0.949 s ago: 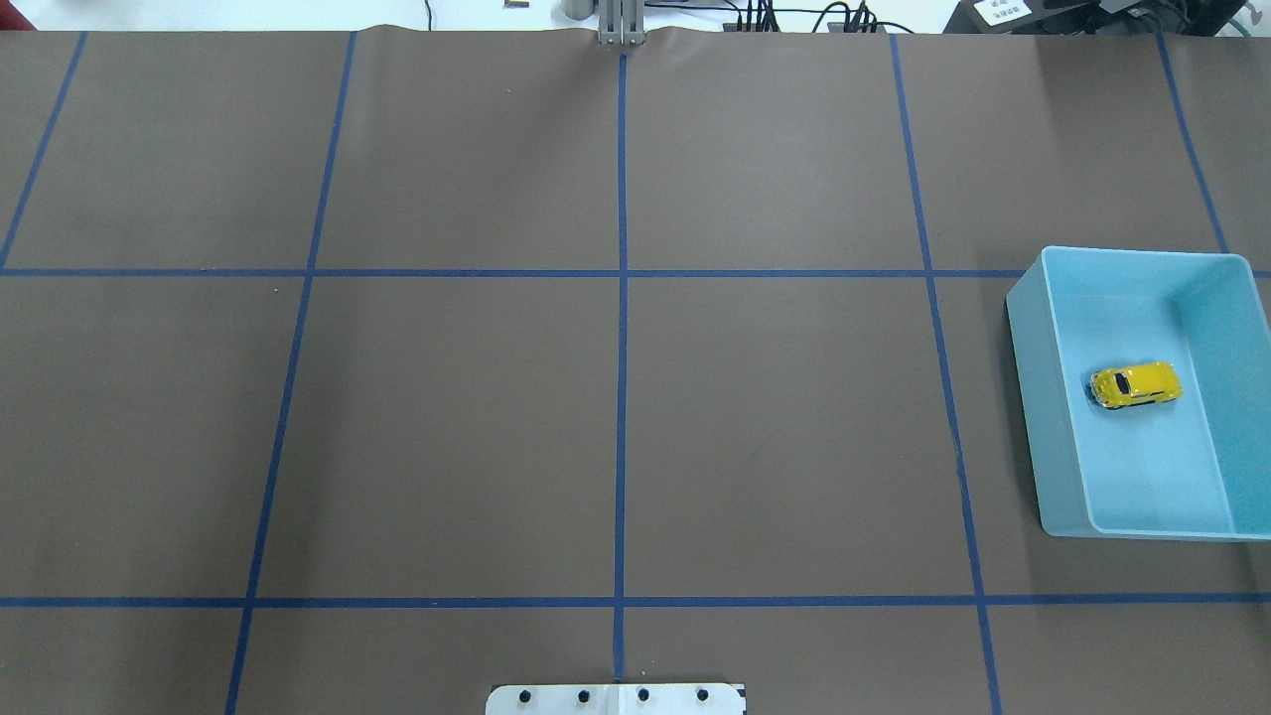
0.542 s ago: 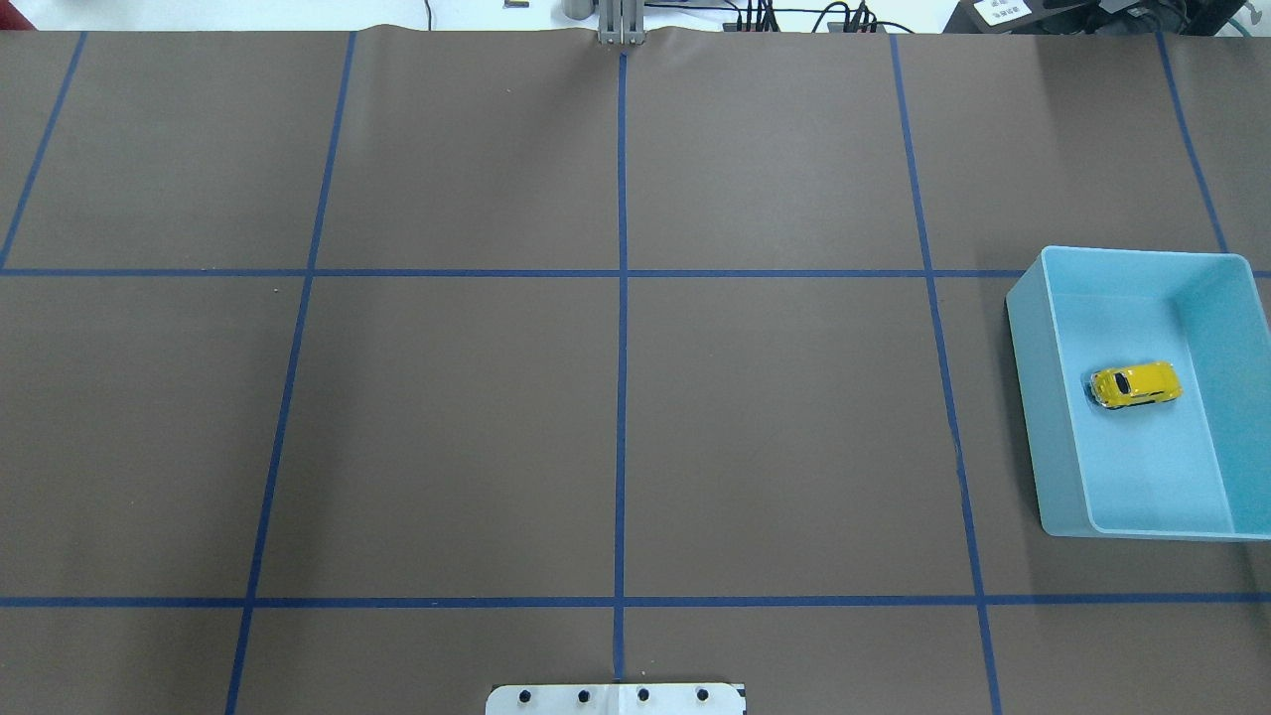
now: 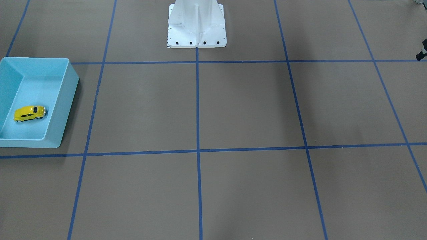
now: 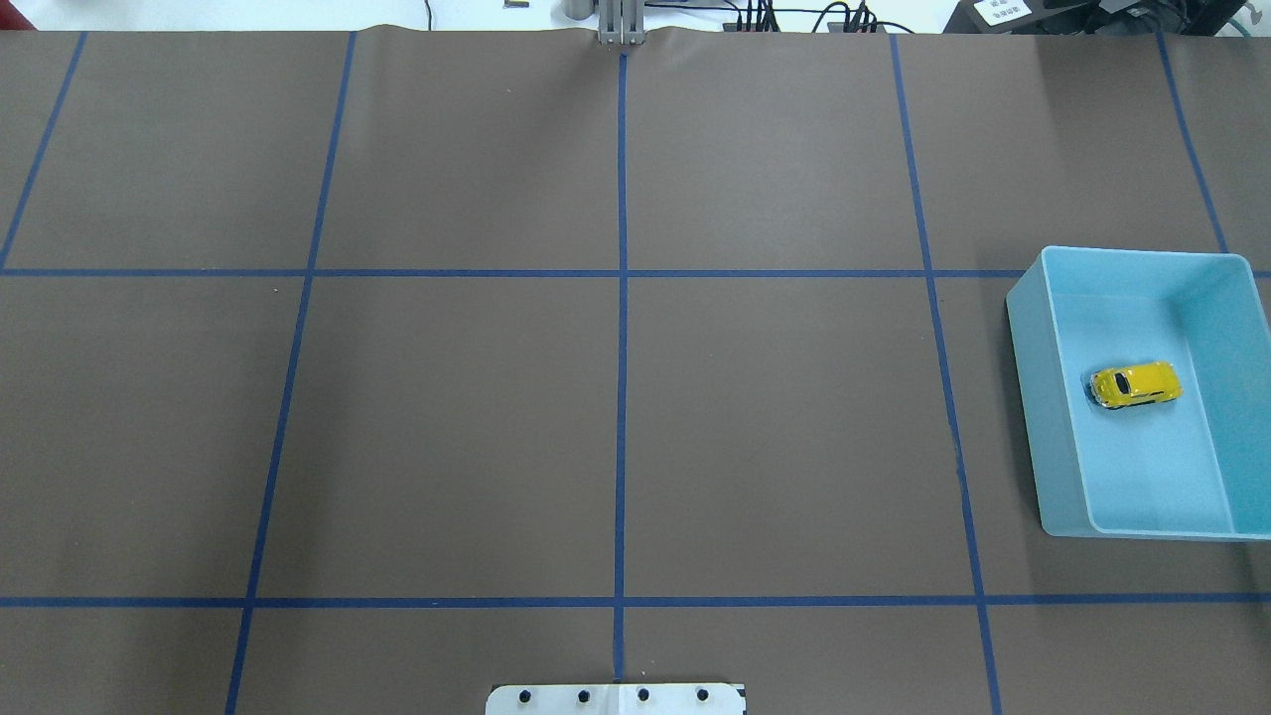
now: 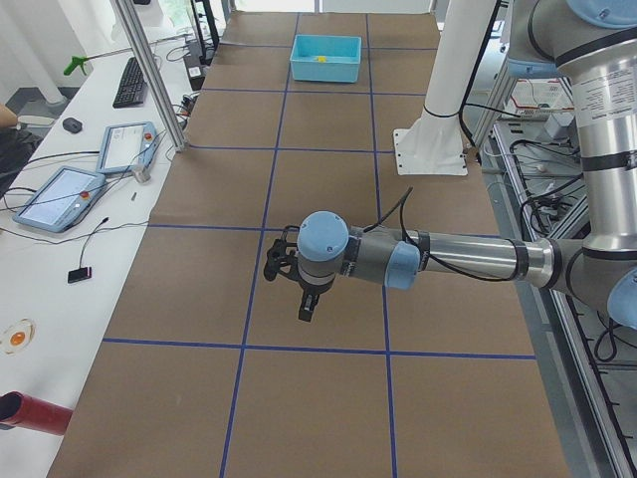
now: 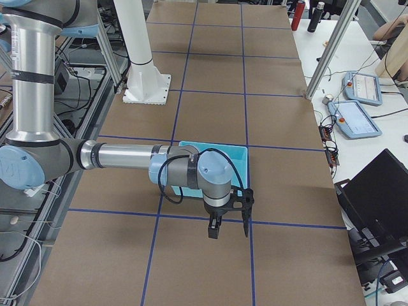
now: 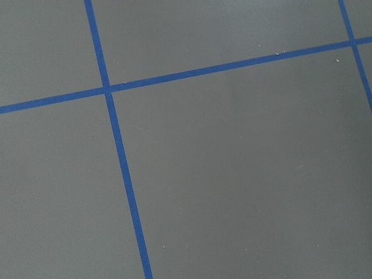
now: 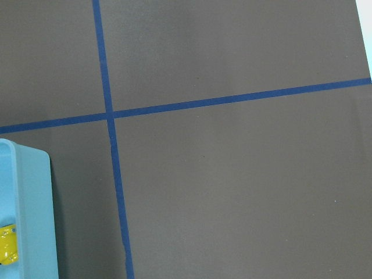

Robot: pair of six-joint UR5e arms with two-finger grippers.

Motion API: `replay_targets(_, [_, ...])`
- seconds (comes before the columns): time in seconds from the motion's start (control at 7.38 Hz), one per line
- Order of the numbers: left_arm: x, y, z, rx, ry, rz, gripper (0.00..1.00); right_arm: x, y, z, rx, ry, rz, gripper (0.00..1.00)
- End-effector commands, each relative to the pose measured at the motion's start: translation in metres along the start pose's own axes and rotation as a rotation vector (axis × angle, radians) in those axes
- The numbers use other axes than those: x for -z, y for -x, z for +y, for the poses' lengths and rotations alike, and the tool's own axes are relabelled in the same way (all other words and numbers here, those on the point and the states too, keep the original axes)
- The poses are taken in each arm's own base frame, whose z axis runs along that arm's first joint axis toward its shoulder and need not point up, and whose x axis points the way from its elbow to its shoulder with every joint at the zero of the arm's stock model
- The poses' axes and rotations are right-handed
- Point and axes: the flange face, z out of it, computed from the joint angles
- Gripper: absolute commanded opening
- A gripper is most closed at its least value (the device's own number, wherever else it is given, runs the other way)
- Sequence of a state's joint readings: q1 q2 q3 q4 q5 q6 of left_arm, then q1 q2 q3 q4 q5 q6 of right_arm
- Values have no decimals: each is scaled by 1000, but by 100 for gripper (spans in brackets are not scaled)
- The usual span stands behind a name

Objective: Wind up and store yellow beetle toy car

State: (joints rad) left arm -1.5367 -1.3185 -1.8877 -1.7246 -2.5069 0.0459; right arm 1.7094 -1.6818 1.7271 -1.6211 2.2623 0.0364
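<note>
I see the yellow beetle toy car (image 4: 1137, 384) upright on its wheels on the floor of the light blue bin (image 4: 1033, 397), around the middle. The bin stands on the brown table (image 4: 775, 417) at the robot's right. The right gripper (image 6: 229, 228) hangs above the table near the bin, and the left gripper (image 5: 289, 284) hovers well apart from it. Only the side cameras catch them, and their fingers are open.

Glossy yellow beetle toy car (image 4: 1137, 384), smooth plastic bin (image 4: 1043, 397), matt brown table cover (image 4: 447, 417).
</note>
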Motion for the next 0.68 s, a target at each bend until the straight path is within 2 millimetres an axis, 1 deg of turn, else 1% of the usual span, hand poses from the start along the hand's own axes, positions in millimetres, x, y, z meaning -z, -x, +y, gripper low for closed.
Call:
replay_targets(0.0, [1, -1, -5, -8, -3, -2, 100, -1, 1, 6, -3, 4, -14, 99])
replay_targets(0.27, [-6, 6, -1, 7, 11, 1, 100, 1, 5, 5, 2, -1, -43, 99])
replay_targets(0.54, [-6, 7, 0, 8, 12, 1, 100, 1, 6, 6, 1, 1, -49, 99])
